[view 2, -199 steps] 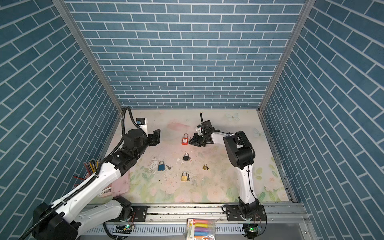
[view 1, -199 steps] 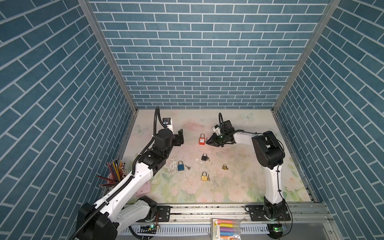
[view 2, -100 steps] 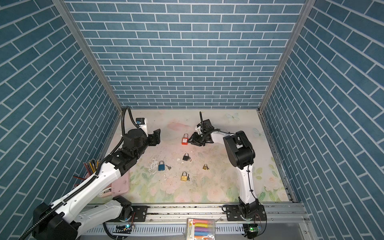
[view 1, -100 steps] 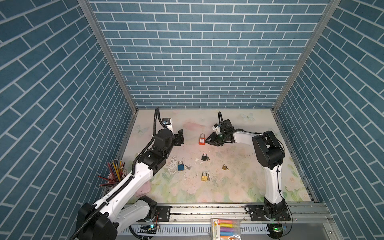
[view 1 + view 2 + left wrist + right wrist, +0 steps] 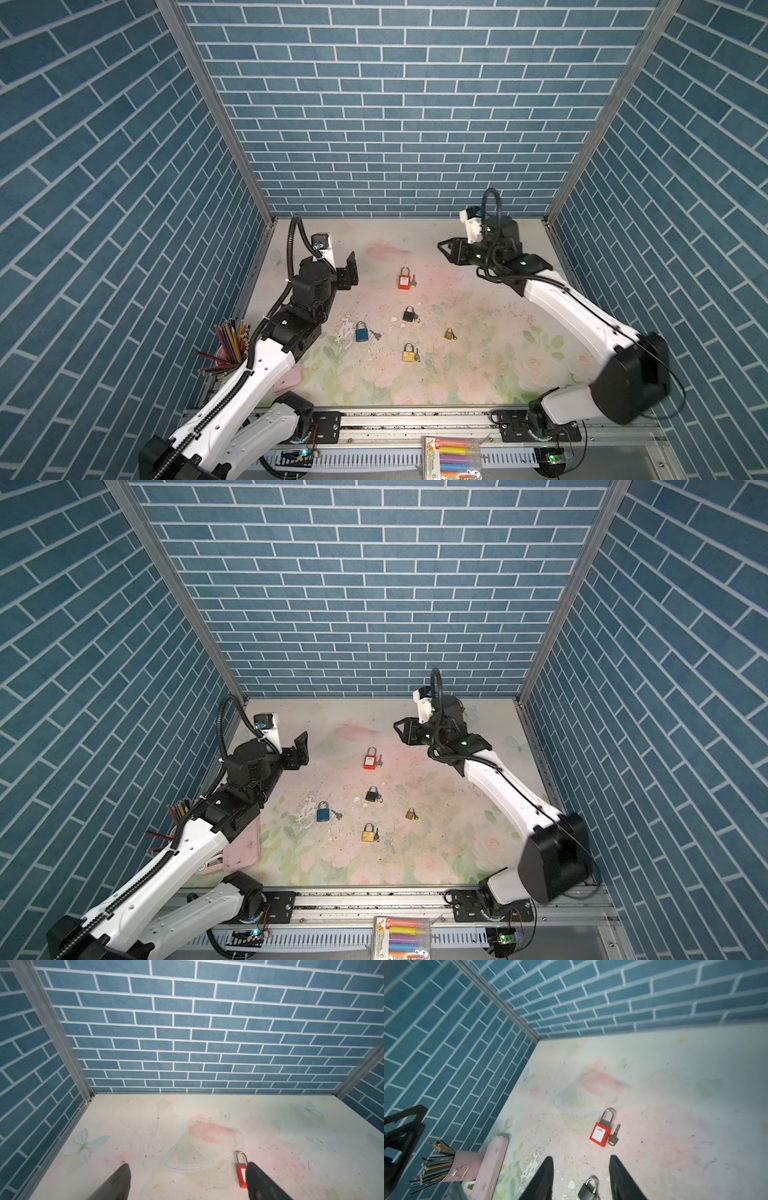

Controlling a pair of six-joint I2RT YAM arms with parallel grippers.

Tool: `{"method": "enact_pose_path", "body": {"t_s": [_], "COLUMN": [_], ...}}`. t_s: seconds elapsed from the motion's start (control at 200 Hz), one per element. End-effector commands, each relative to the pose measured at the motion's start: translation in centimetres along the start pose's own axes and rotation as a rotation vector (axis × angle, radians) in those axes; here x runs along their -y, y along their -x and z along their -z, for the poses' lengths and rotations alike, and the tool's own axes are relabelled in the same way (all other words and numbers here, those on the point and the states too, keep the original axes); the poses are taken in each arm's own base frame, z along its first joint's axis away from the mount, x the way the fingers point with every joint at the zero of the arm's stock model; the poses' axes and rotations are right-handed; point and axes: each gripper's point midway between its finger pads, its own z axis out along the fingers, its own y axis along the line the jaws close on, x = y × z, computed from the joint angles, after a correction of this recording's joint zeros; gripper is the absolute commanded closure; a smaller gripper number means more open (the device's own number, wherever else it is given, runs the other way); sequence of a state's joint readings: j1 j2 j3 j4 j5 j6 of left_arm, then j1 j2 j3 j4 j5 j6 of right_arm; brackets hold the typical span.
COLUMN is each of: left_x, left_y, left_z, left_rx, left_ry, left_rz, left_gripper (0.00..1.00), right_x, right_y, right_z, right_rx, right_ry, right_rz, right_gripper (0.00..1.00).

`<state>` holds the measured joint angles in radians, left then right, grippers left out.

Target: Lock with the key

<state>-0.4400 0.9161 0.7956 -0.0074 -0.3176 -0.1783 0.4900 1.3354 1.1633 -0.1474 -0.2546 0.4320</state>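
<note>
A red padlock lies flat on the floral mat, shackle pointing to the back wall. Its key lies loose on the mat just beside the body, not in the lock. My right gripper hovers above the mat to the right of and behind the padlock, open and empty. Over at the left, my left gripper stands wide open and empty. In the left wrist view the padlock shows partly behind one finger.
Nearer the front lie a black padlock, a blue one, a small brass one and a larger brass one. A pencil cup and a pink case stand at the left edge.
My right gripper has left the red padlock, lifting and drawing back to the right rear while opening. The left gripper has opened slightly wider while moving a little up and to the left.
</note>
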Motion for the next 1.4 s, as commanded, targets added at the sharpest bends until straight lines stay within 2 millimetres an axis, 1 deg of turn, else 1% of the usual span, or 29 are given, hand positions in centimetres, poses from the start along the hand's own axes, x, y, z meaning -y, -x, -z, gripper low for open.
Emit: {"method": "enact_pose_path", "body": {"t_s": [0.0,0.025,0.075,0.155,0.24,0.3,0.325,0.39,0.44,0.485,0.565,0.625,0.675,0.74,0.795,0.815,0.84,0.885,0.95,0.965,1.005,1.03,1.115,1.15,1.18,1.25,1.31,1.395], "left_x": [-3.6,-4.7,-6.8,-9.4,-10.7,-11.5,-11.7,-12.1,-12.7,-13.1,-13.6,-14.0,-14.4,-14.8,-14.3,-14.0,-13.5,-12.5,-12.3,-12.0,-10.7,-10.1,-8.6,-8.4,-8.5,-8.5,-8.9,-9.4], "left_y": [-1.3,-1.8,-3.6,-6.1,-8.6,-10.4,-11.2,-13.1,-13.6,-13.5,-13.1,-13.2,-13.7,-14.4,-14.7,-14.9,-14.5,-14.5,-15.6,-15.5,-16.2,-16.0,-16.2,-16.2,-16.3,-16.3,-16.3,-16.2], "left_z": [-0.9,-1.2,-1.8,-2.6,-3.3,-3.9,-4.2,-4.8,-5.2,-5.6,-6.5,-6.8,-6.7,-6.7,-7.1,-7.4,-7.6,-7.7,-8.0,-7.9,-7.7,-7.6,-7.3,-7.2,-7.2,-7.5,-7.7,-7.8], "left_rx": [0.019,0.02,0.006,0.001,-0.011,-0.049,-0.066,-0.099,-0.114,-0.109,-0.09,-0.065,-0.043,-0.022,-0.024,-0.036,-0.013,0.013,0.009,0.024,0.021,0.041,0.04,0.038,0.038,0.031,0.02,0.019], "left_ry": [0.099,0.123,0.17,0.261,0.293,0.312,0.316,0.299,0.307,0.314,0.312,0.323,0.338,0.355,0.32,0.299,0.271,0.212,0.189,0.17,0.1,0.068,-0.007,-0.018,-0.019,-0.023,-0.014,0.006], "left_rz": [0.018,0.04,0.096,0.148,0.154,0.146,0.141,0.119,0.127,0.113,0.101,0.052,0.004,-0.014,-0.027,-0.03,-0.039,-0.07,-0.074,-0.079,-0.117,-0.133,-0.174,-0.179,-0.179,-0.174,-0.158,-0.141], "left_gripper": [0.13,0.13,0.13,0.13,0.13,0.13,0.13,0.13,0.13,0.13,0.13,0.13,0.13,0.13,0.13,0.13,0.13,0.13,0.13,0.13,0.13,0.13,0.13,0.13,0.13,0.13,0.13,0.13], "right_x": [4.7,5.3,6.8,9.5,12.9,15.8,17.0,20.0,22.1,23.7,25.8,26.9,27.9,28.7,28.9,28.8,28.7,28.1,27.6,27.7,27.8,27.7,27.0,26.5,26.0,24.9,25.3,26.0], "right_y": [0.1,0.2,0.4,-0.1,-1.2,-2.5,-3.1,-5.0,-6.4,-7.6,-9.3,-10.3,-11.0,-11.6,-11.0,-10.9,-10.7,-10.0,-9.4,-9.4,-9.3,-9.4,-9.3,-9.3,-9.7,-10.1,-10.2,-11.0], "right_z": [3.9,5.2,7.4,10.4,12.5,13.7,14.2,15.0,15.7,16.0,16.1,15.7,15.2,14.4,13.6,13.1,12.8,12.4,11.9,11.7,11.1,10.6,9.2,8.9,8.9,9.4,9.9,9.1], "right_rx": [0.145,0.189,0.263,0.356,0.429,0.454,0.462,0.467,0.466,0.464,0.459,0.456,0.436,0.408,0.389,0.375,0.372,0.407,0.43,0.423,0.399,0.383,0.352,0.358,0.372,0.428,0.455,0.423], "right_ry": [-0.251,-0.29,-0.375,-0.487,-0.618,-0.727,-0.778,-0.896,-0.974,-1.025,-1.07,-1.075,-1.075,-1.073,-1.054,-1.036,-1.015,-0.972,-0.928,-0.919,-0.895,-0.869,-0.778,-0.746,-0.714,-0.673,-0.704,-0.705], "right_rz": [0.135,0.153,0.177,0.179,0.147,0.112,0.095,0.069,0.057,0.05,0.063,0.058,0.058,0.071,0.096,0.106,0.123,0.172,0.22,0.223,0.223,0.228,0.264,0.279,0.272,0.321,0.307,0.299], "right_gripper": [0.52,0.51,0.5,0.49,0.44,0.43,0.41,0.39,0.39,0.38,0.38,0.38,0.38,0.38,0.38,0.38,0.38,0.38,0.37,0.37,0.38,0.38,0.4,0.41,0.4,0.4,0.39,0.39]}}
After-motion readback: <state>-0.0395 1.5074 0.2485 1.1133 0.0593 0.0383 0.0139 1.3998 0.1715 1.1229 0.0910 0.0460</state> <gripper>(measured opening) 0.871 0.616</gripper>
